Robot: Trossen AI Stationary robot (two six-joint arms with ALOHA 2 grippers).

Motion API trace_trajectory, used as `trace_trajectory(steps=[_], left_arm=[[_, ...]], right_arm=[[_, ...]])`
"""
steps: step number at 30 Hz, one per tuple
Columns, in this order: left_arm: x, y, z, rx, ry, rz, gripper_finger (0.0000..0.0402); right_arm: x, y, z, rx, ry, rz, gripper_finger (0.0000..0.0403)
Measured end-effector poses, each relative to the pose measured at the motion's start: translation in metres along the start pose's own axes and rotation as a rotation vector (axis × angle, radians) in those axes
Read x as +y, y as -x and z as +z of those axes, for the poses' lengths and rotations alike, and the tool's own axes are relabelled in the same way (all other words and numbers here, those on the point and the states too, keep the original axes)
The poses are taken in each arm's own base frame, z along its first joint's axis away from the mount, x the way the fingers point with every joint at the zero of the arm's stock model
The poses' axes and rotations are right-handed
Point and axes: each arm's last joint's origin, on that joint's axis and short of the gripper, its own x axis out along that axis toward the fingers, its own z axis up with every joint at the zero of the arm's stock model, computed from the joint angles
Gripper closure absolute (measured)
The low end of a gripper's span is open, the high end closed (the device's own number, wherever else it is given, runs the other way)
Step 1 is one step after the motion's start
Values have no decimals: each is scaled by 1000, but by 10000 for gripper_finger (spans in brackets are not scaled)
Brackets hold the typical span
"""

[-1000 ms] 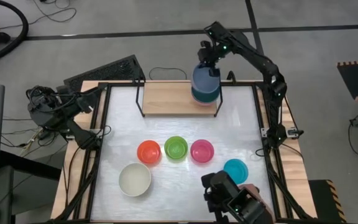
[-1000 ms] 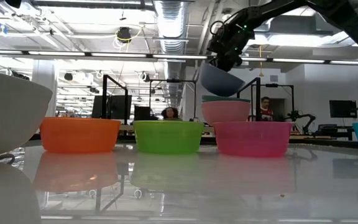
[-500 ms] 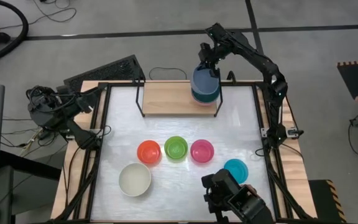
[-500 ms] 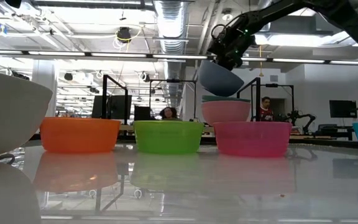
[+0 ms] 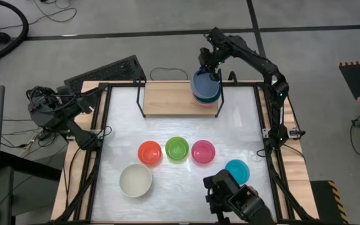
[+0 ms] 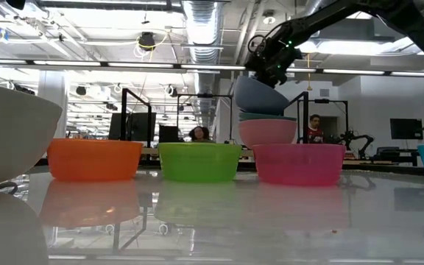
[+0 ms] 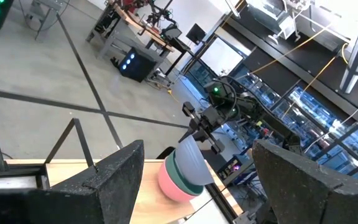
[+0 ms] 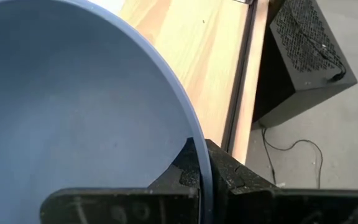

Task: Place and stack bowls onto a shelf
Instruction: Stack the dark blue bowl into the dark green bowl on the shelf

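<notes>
The light-wood shelf (image 5: 167, 98) stands at the table's far edge. On its right end a dark green bowl (image 6: 267, 116) sits nested in a pink bowl (image 6: 267, 132). A blue bowl (image 5: 204, 81) hangs tilted just over them, with my right gripper (image 5: 211, 64) shut on it. The blue bowl's underside (image 6: 258, 103) reaches the green bowl's rim; I cannot tell whether they touch. My left gripper (image 5: 91, 96) waits open at the table's far left corner, level and touching nothing. My right gripper holds the blue bowl by its rim (image 8: 194, 134), on the bowl's far side. One finger (image 8: 166, 180) is inside the bowl and the other outside, with the wall between them. The fingers slant down from the far side. The bowl tilts, its near side lower, over the stack.
A cream-white bowl (image 5: 135, 180), a red-orange (image 5: 149, 152), a lime green (image 5: 177, 149), a magenta (image 5: 203, 151) and a teal bowl (image 5: 237, 171) stand on the white tabletop nearer the front. The shelf's left part (image 5: 161, 94) is bare wood. A black box (image 5: 108, 70) lies beyond the far left corner.
My right gripper has sunk toward the stack and tipped a little, staying shut. The blue bowl has come down with it, from hanging clear above the green bowl to just at its rim.
</notes>
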Motion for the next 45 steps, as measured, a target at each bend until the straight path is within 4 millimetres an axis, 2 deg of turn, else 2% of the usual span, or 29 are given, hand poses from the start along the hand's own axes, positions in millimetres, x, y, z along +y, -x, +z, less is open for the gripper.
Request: trace_trajectory(steps=[11, 40, 45], left_arm=[[0, 0, 0, 0, -3, 0, 118], [1, 0, -1, 0, -20, 0, 118], [1, 0, -1, 0, -20, 0, 118]], right_arm=[[2, -10, -14, 32, -40, 28, 378], [3, -6, -21, 110, -98, 23, 378], [3, -6, -22, 125, -152, 13, 331]])
